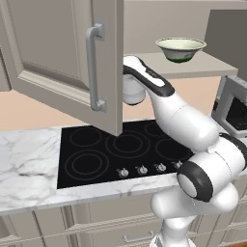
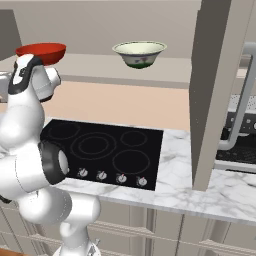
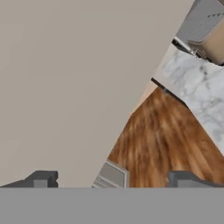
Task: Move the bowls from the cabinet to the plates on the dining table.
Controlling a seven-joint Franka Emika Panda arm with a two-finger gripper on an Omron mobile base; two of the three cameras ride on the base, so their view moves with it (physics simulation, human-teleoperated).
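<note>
Cabinet door (image 1: 62,62) swung open, exposing shelf (image 2: 165,70). Cream-green bowl (image 2: 139,53) top centre of right base view; red bowl (image 2: 42,51) upper left, partly hidden behind arm. Fingers (image 3: 113,179) spread wide, empty, aimed past door panel toward floor. Plates, dining table unidentifiable.

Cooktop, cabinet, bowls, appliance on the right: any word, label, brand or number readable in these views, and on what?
None can be read. The cooktop shows only ring outlines and plain knobs; the cabinet door, cream-green bowl, red bowl and grey appliance carry no legible text.
</note>
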